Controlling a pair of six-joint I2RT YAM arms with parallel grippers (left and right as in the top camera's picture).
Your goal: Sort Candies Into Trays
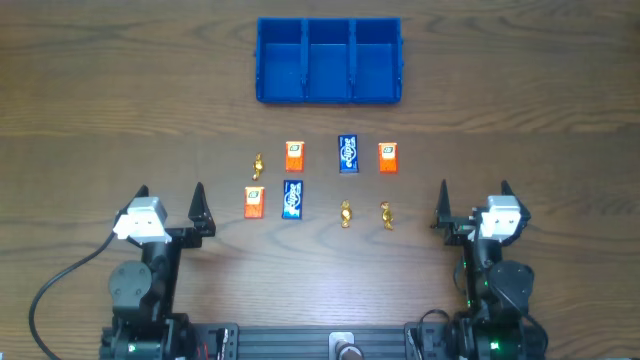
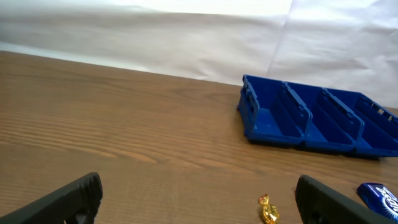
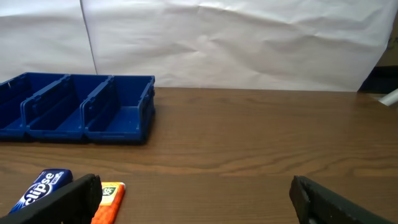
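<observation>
A blue tray with three compartments sits at the back centre, all three bare inside. In front of it lie three orange candy boxes, two blue packets and three gold-wrapped candies. My left gripper rests open near the front left, holding nothing. My right gripper rests open at the front right, also holding nothing. The left wrist view shows the tray, a gold candy and a blue packet. The right wrist view shows the tray, a blue packet and an orange box.
The wooden table has free room on both sides of the candies and of the tray. A white sheet hangs behind the table's far edge. A black cable loops at the front left.
</observation>
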